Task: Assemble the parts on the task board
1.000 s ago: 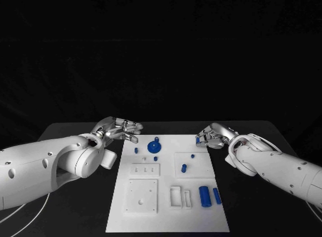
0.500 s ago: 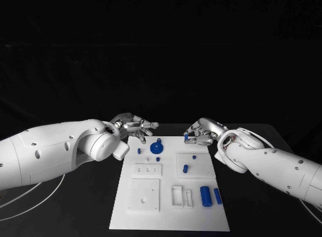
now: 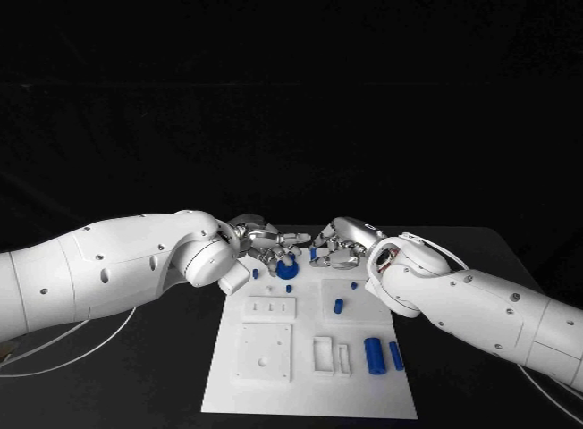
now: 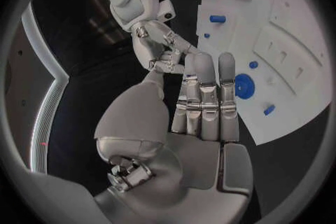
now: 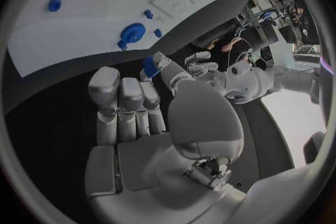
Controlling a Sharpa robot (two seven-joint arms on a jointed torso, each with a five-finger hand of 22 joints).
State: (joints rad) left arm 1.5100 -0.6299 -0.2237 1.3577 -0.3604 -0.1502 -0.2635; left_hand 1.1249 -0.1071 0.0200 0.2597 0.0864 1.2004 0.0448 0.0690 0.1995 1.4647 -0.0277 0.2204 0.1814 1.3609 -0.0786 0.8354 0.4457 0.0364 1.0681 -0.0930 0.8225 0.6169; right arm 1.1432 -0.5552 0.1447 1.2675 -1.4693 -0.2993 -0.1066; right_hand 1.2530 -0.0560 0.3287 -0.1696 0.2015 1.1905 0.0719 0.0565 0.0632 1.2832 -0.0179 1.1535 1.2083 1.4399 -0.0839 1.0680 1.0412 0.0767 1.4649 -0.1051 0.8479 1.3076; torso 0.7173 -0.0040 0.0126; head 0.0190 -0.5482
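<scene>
A small blue part (image 5: 150, 63) is pinched in the fingers of the right hand (image 3: 337, 246) above the far edge of the white task board (image 3: 311, 393) on the black desk (image 3: 163, 357). Beside it, the left hand (image 3: 259, 239) is seen with fingers apart, holding nothing, near the blue gear (image 3: 286, 266).

One white task board (image 3: 273, 393) lay under two silver hands, the left hand (image 3: 259, 234) and the right hand (image 3: 337, 241), with eight blue parts (image 3: 373, 355) countable: one pinched in the right hand, seven beside the hands.
</scene>
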